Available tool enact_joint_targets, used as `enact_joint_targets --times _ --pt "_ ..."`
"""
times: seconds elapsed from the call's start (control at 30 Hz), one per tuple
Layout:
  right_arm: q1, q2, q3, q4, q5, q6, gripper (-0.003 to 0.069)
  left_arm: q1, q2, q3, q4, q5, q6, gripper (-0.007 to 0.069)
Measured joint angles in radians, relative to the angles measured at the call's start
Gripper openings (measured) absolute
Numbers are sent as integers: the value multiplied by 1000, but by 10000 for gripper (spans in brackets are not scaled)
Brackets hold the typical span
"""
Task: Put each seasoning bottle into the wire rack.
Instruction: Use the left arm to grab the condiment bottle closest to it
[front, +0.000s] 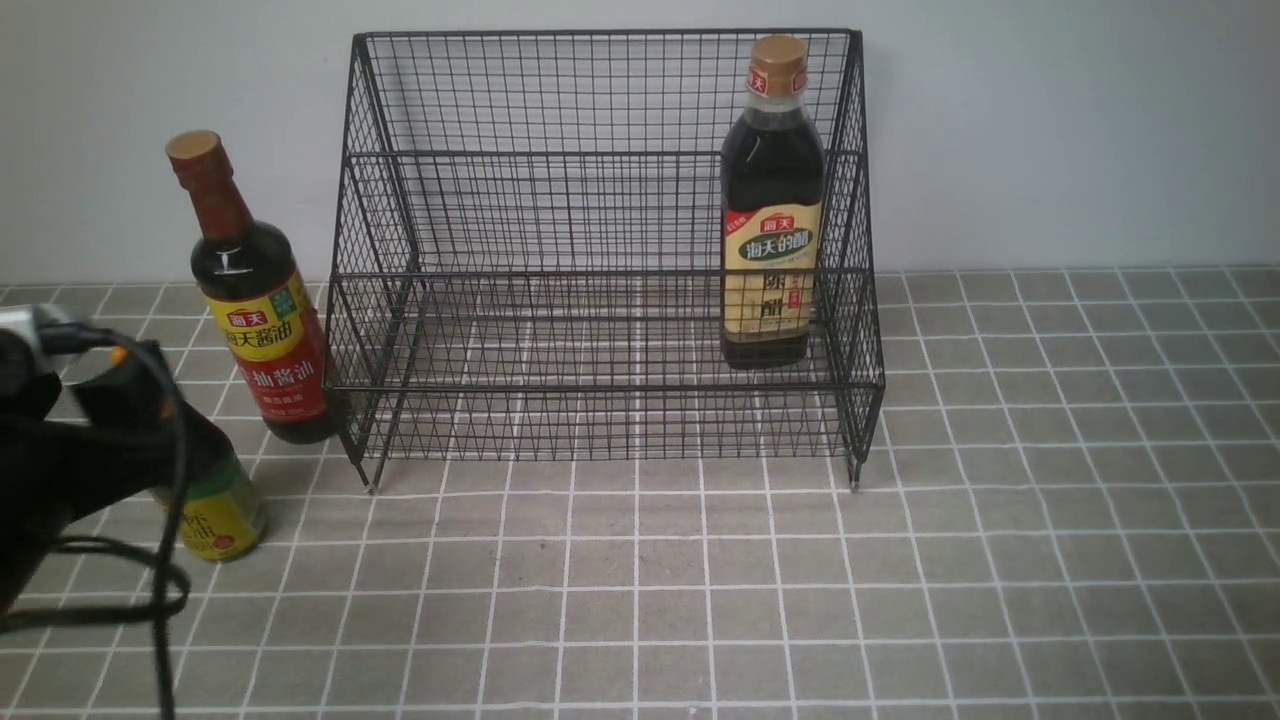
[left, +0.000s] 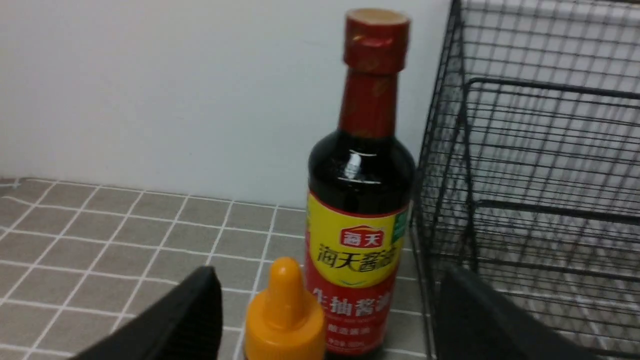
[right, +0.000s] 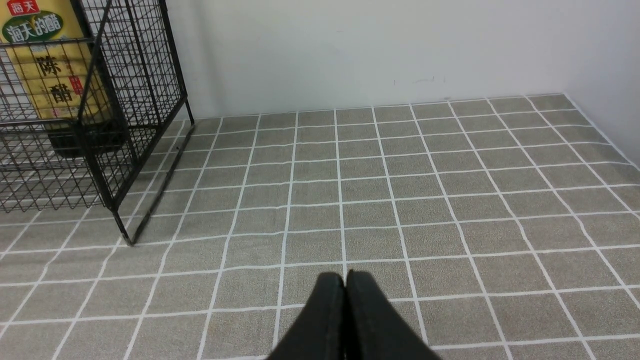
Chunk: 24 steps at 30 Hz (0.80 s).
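Note:
The wire rack (front: 600, 272) stands against the back wall. The tan-capped bottle (front: 770, 200) stands upright inside it on the lower tier, at the right end. The red-necked bottle (front: 258, 310) stands on the tiles just left of the rack. The short orange-nozzle bottle (front: 215, 512) stands in front of it, its top hidden by my left arm. My left gripper (front: 130, 400) is open. In the left wrist view, the orange nozzle (left: 284, 315) sits between the wide-apart fingers (left: 200, 310), untouched. My right gripper (right: 345, 280) is shut and empty over bare tiles.
The left arm's cable (front: 165, 560) hangs by the short bottle. The rack's side (left: 525, 150) is close to my left gripper. In the right wrist view, the rack's leg (right: 122, 225) and the tan-capped bottle (right: 45, 75) show at one side. A side wall (right: 610, 60) bounds the tiles.

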Motion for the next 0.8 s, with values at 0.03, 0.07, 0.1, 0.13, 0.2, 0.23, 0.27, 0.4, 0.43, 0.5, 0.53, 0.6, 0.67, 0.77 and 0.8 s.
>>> enact_joint_targets --times 0.03,0.07,0.1,0.13,0.2,0.23,0.27,0.4,0.43,0.5,0.53,0.6,0.67,0.77,0.8 --pt "0 0 0 0 0 0 -12 0 24 -1 -16 -23 8 553" --pt "0 0 0 0 0 0 -12 0 55 -1 -31 -54 17 563" --pt "0 0 0 0 0 0 -12 0 95 -2 -55 -96 29 575" --pt "0 0 0 0 0 0 -12 0 128 -3 -64 -131 31 578" --pt "0 0 0 0 0 0 -12 0 201 -4 -80 -209 37 582" --pt "0 0 0 0 0 0 -12 0 226 -5 -82 -233 38 582" --pt "0 0 0 0 0 0 -12 0 283 -5 -86 -293 38 584" --pt "0 0 0 0 0 0 -12 0 412 -6 -83 -391 22 534" --pt "0 0 0 0 0 0 -12 0 425 -6 -75 -406 20 491" --pt "0 0 0 0 0 0 -12 0 429 -6 -55 -419 20 389" --pt "0 0 0 0 0 0 -12 0 423 -6 -39 -423 20 290" --pt "0 0 0 0 0 0 -12 0 401 -6 -24 -399 20 284" --pt "0 0 0 0 0 0 -12 0 358 -6 0 -356 20 288" --pt "0 0 0 0 0 0 -12 0 258 -5 42 -263 17 288" --pt "0 0 0 0 0 0 -12 0 222 -5 50 -228 15 288"
